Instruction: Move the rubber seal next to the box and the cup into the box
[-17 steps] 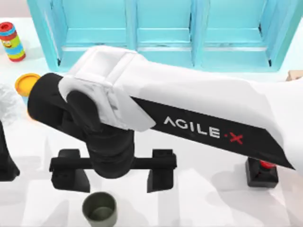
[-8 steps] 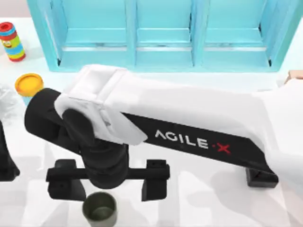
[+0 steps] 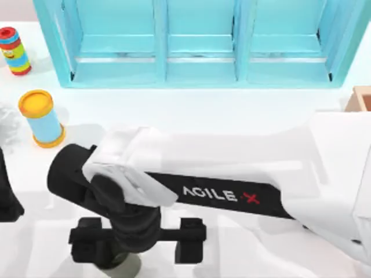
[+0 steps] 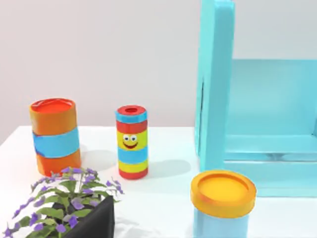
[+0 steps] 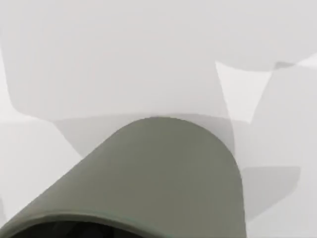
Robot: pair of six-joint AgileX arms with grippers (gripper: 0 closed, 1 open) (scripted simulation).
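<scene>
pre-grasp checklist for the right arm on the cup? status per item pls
1. Right tool over the cup: ok; in the top view it straddles the spot near the table's front edge, and the right wrist view shows the cup's olive wall close up.
2. Tool spread wide enough for the cup: ok, open.
3. Cup upright: cannot tell; the arm covers it from above.
4. Fingers touching the cup: cannot tell.
5. Box reachable: cannot tell; just a corner shows at the right edge.
6. Left arm out of the way: ok, parked at the left edge.

open table (image 3: 191, 124) before shelf cabinet (image 3: 197, 40), light-blue cylinder (image 3: 42, 117) at left
</scene>
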